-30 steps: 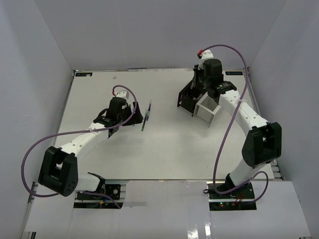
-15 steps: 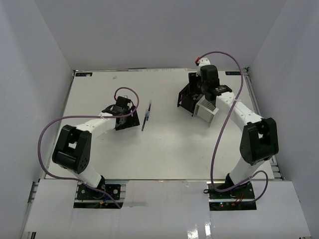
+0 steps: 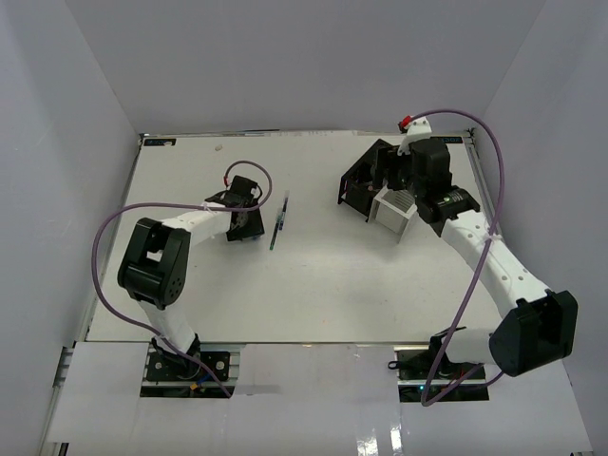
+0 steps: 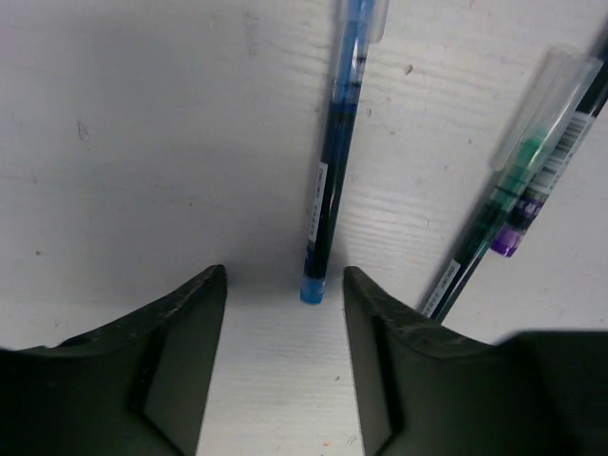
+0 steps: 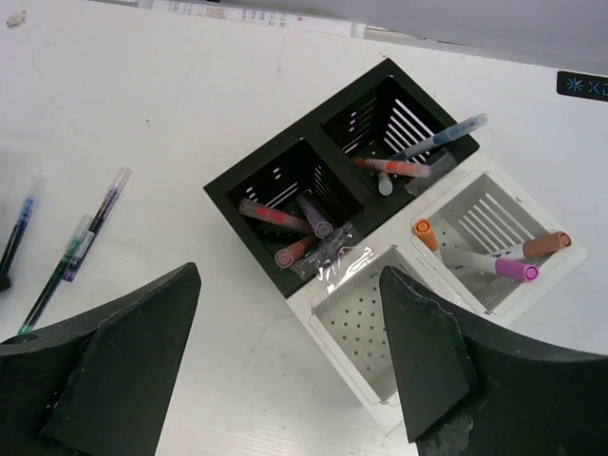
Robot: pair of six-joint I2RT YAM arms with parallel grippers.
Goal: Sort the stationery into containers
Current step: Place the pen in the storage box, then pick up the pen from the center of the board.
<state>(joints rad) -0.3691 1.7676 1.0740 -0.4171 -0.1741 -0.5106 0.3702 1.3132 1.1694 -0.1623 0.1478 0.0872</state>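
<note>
Both jaws of our left gripper stand wide apart, empty, flanking the blue pen's near tip. We should advance along it before closing, avoiding the green pen beside it.

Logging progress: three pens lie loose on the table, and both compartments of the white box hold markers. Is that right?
Not quite: only one compartment of the white box holds markers; the other is empty, as the right wrist view shows. Three do lie loose on the table: blue pen, teal pen, purple pen.
</note>
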